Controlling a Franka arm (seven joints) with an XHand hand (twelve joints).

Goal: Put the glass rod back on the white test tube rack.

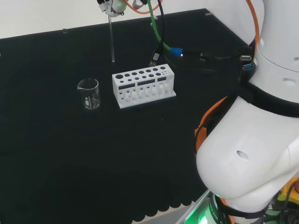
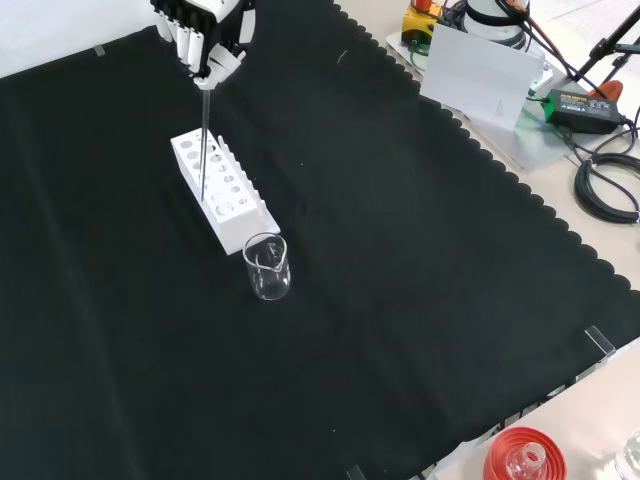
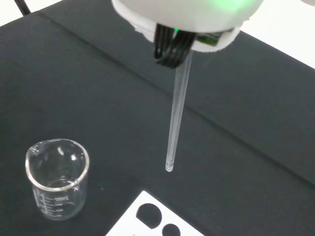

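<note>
Rod [image 1: 112, 42], head view: clear and thin, it hangs upright from the hand [image 1: 112, 6], which pinches its top, beyond the rack [image 1: 144, 87]. Front view: its tip overlaps the rack, so depth misleads. Wrist view: the tip sits beside the holes; lowering now could miss.

Glass rod [image 3: 175, 118] hanging below hand [image 3: 187, 14], beaker [image 3: 58, 178] nearby, white rack [image 3: 152, 219] corner

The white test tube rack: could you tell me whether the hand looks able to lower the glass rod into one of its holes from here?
Probably not. The hand holds the glass rod upright beyond the white test tube rack, its holes are open, and the beaker stands clear beside it.
</note>
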